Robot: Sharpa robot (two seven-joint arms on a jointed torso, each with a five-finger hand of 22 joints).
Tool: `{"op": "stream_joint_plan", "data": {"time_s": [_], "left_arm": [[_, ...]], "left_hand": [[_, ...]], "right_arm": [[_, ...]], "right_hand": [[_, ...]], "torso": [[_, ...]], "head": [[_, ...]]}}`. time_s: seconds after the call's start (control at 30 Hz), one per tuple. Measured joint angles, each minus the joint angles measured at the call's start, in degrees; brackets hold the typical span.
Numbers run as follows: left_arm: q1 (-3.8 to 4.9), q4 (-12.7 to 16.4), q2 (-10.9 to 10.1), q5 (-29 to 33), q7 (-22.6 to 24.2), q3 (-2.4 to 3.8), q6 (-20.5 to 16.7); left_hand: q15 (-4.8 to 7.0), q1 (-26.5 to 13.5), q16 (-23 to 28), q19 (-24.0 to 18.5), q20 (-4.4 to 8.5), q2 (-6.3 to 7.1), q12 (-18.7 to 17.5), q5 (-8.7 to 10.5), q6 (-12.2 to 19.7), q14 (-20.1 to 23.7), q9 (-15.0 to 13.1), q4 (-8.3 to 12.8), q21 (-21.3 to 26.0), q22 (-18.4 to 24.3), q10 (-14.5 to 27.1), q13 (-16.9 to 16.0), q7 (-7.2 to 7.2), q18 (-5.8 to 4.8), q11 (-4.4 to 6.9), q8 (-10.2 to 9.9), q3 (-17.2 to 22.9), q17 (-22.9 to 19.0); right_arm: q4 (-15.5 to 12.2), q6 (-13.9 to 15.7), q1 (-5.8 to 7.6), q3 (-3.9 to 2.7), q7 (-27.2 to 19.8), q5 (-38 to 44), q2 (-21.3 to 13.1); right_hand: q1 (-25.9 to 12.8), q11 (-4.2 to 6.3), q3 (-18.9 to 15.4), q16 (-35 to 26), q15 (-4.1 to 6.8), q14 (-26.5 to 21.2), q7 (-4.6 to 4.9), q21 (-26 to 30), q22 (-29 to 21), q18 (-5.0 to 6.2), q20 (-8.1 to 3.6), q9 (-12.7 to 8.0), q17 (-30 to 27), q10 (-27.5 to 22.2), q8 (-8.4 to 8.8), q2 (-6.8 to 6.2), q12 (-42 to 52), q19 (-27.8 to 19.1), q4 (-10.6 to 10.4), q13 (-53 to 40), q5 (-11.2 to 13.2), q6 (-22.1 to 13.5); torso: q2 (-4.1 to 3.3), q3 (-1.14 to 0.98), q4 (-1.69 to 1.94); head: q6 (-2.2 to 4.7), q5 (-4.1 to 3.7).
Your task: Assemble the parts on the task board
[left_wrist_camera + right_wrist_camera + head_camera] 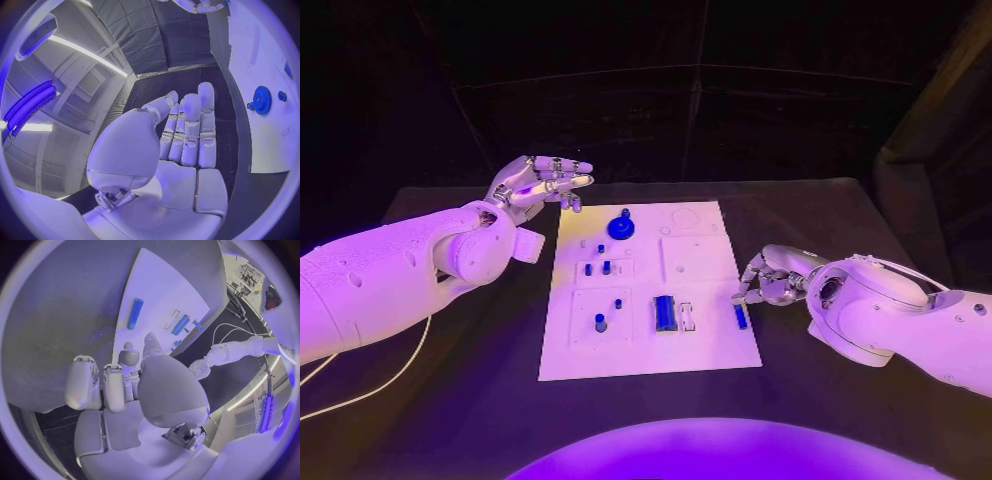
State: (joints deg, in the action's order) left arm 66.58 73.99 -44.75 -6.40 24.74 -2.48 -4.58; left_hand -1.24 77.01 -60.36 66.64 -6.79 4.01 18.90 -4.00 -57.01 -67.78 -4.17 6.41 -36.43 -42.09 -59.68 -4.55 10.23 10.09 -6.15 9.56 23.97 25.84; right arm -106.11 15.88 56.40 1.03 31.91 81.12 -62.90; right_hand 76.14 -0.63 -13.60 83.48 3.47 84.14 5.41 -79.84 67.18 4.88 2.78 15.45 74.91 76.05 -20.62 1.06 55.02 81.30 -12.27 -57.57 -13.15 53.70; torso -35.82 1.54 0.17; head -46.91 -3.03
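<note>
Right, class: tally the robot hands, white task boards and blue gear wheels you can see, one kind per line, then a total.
Robot hands: 2, the left hand and the right hand
White task board: 1
Blue gear wheel: 1
Total: 4

This looks like a robotics lab or demo booth: a black-draped bench [473, 400] stands before dark curtain-like backdrop panels [704, 110] on a frame. The left wrist view shows a panelled ceiling with a long strip light [81, 50] and a vent grille [92, 82] (an indoor hall, by the look). A white cable [365, 385] hangs from the left arm.
</note>
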Motion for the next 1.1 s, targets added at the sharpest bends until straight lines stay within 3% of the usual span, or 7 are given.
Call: {"op": "stream_joint_plan", "data": {"time_s": [0.67, 0.9, 1.1], "left_arm": [[-0.08, -0.2, 0.0, 0.0, 0.0, -0.01, 0.06], [-0.12, -0.29, -0.01, 0.0, 0.0, -0.01, 0.09], [-0.14, -0.31, -0.03, 0.0, 0.0, -0.02, 0.11]], "left_hand": [[0.0, 0.0, 0.0, 0.0, 0.0, 0.0, 0.0, 0.0, 0.0, 0.0, -0.01, 0.0, 0.0, -0.01, 0.0, 0.05, 0.0, 0.0, 0.0, 0.0, 0.0, 0.01], [0.0, 0.0, 0.0, 0.0, 0.0, 0.0, 0.0, 0.0, 0.0, 0.0, -0.01, 0.0, 0.0, -0.01, 0.0, 0.04, 0.0, 0.0, 0.0, 0.0, 0.0, 0.01], [0.0, 0.0, 0.0, 0.0, 0.0, 0.0, 0.0, 0.0, 0.0, 0.0, -0.01, 0.0, 0.0, -0.02, 0.0, 0.04, 0.0, 0.0, 0.0, 0.0, 0.0, 0.01]], "right_arm": [[0.65, -7.09, -0.84, 0.02, 3.98, 4.35, 1.66], [0.58, -8.66, -0.97, -0.04, 4.64, 5.47, 2.28], [0.74, -9.27, -0.98, -0.09, 4.84, 6.01, 2.9]], "right_hand": [[-0.83, 0.0, -1.81, -0.27, 0.0, 0.0, -0.81, 0.0, -0.16, 0.0, -0.01, 0.5, -0.01, 0.0, 0.0, -0.37, 0.0, 0.0, -1.49, -0.33, 1.48, 3.5], [-0.81, 0.23, -1.92, -0.27, 0.0, 0.0, -0.99, 0.0, -0.1, 0.0, -0.01, 0.87, -0.01, 0.22, -0.17, -0.34, 0.0, 0.0, -1.38, -0.48, 1.48, 3.73], [2.68, 0.44, -0.91, -0.27, 0.22, -0.22, -0.91, 0.0, -0.09, 0.0, -0.01, 1.37, 0.0, 0.0, -0.34, 1.13, -0.29, 0.0, 0.36, -0.52, 0.25, 3.83]], "torso": [[-0.01, -0.04, -0.02], [-0.01, -0.03, 0.14], [0.01, 0.02, 0.23]], "head": [[-0.24, -0.38], [-0.31, -0.55], [-0.37, -0.63]]}}
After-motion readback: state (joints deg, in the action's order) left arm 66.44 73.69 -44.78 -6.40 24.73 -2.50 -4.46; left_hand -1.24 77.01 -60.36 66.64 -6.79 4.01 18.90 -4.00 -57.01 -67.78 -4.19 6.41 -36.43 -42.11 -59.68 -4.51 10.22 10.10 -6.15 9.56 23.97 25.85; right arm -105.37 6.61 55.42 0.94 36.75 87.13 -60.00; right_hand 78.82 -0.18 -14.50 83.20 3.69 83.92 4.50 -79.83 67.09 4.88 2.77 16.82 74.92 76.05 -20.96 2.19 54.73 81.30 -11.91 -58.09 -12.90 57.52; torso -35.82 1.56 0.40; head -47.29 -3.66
